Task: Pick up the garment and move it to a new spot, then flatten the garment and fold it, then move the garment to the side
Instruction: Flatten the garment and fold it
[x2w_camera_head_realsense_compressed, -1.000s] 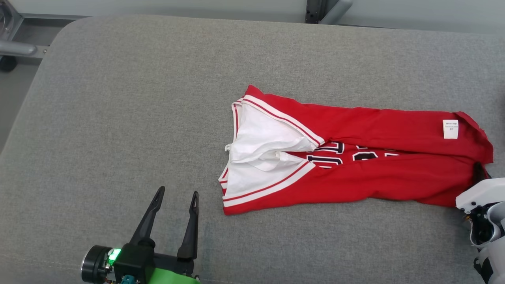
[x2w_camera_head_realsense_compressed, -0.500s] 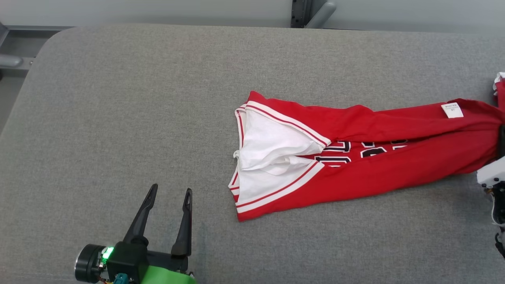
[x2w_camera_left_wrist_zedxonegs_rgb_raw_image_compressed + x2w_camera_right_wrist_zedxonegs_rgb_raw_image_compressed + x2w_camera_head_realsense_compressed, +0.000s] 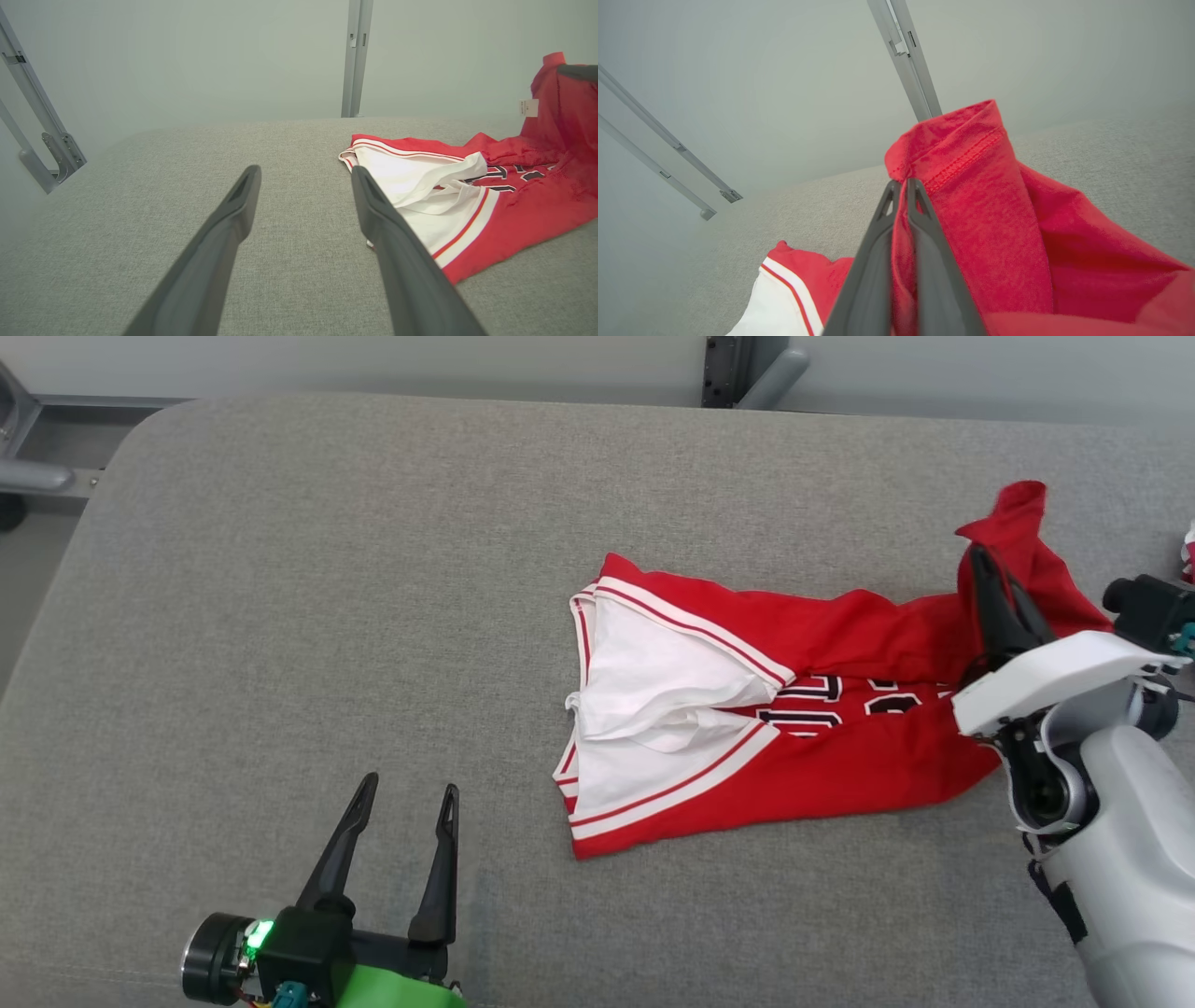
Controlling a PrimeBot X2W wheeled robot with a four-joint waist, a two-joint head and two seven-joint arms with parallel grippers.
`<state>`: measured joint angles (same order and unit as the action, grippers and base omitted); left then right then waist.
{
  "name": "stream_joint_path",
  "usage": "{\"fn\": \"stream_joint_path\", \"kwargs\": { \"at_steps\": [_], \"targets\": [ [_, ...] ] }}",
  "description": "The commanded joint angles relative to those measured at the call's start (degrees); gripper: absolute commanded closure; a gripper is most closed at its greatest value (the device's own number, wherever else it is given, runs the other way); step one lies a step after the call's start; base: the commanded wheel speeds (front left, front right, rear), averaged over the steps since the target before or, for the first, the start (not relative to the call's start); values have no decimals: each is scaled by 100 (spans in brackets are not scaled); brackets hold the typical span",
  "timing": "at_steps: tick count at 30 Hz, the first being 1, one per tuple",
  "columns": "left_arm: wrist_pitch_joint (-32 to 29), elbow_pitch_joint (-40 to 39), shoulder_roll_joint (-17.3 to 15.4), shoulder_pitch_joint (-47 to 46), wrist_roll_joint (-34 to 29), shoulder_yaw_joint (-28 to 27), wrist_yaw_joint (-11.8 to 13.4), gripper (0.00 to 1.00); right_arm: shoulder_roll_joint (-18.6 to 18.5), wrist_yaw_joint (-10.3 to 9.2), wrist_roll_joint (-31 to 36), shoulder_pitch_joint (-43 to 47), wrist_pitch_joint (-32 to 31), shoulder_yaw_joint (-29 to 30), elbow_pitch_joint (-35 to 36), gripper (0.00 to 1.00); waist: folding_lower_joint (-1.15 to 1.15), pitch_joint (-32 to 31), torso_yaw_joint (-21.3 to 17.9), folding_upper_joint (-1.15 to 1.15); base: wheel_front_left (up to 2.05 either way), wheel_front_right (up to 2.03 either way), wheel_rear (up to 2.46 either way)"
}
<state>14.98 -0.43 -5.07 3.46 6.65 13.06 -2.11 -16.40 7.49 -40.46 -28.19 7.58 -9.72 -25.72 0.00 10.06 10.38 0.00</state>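
Note:
The garment (image 3: 803, 709) is a red jersey with white trim and black lettering, folded lengthwise at the middle right of the grey cushion (image 3: 373, 569). My right gripper (image 3: 980, 560) is shut on its hemmed right end and holds that end raised off the surface. The right wrist view has the red hem (image 3: 952, 154) pinched between the dark fingers (image 3: 924, 233). My left gripper (image 3: 406, 793) stands open at the lower left, apart from the garment, nothing between its fingers. From the left wrist, the garment (image 3: 467, 186) lies to the right of the open fingers (image 3: 378, 210).
A grey metal post (image 3: 747, 369) rises behind the cushion's far edge. Metal frame bars (image 3: 37, 476) sit off the cushion's left corner. My pale right forearm (image 3: 1120, 840) reaches in at the lower right. A bit of another red and white item (image 3: 1189, 546) shows at the right edge.
My right gripper has lifted the garment's right end up and in towards the middle, bunching the cloth. The head camera shifted a little. My left gripper has stayed open in place.

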Motion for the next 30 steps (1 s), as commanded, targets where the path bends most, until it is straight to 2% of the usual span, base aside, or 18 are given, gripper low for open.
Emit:
{"fn": "stream_joint_path", "kwargs": {
  "at_steps": [1, 13, 20, 27, 28, 29, 30],
  "targets": [
    [19, 16, 20, 10, -35, -9, -34, 0, 95, -1, 90, -32, -54, -79, 138, 100, 0, -12, 106, 0, 0, 0, 0],
    [19, 118, 120, -39, -27, 67, -106, 0, 823, -1, 610, -191, -600, -775, 622, 100, 0, 3, 416, 0, 0, 0, 0],
    [19, 193, 161, -107, 15, 99, -145, 0, 1141, -1, 755, -242, -783, -1358, 411, 100, 0, -22, 646, 0, 0, 0, 0],
    [19, 224, 184, -79, 19, 108, -152, 0, 1280, -1, 883, -218, -844, -1825, -99, 100, 0, -58, 774, 0, 0, 0, 0],
    [19, 227, 187, -80, 16, 108, -152, 0, 1292, -1, 877, -234, -824, -1876, -173, 89, 0, -60, 782, 0, 0, 0, 0],
    [19, 227, 190, -83, 10, 109, -149, 0, 1301, -1, 855, -254, -797, -1928, -233, 63, 0, -61, 786, 0, 0, 0, 0],
    [19, 228, 193, -86, 4, 117, -151, 0, 1313, -1, 796, -262, -780, -1988, -277, 53, 0, -64, 790, 0, 0, 0, 0]
  ]
}}
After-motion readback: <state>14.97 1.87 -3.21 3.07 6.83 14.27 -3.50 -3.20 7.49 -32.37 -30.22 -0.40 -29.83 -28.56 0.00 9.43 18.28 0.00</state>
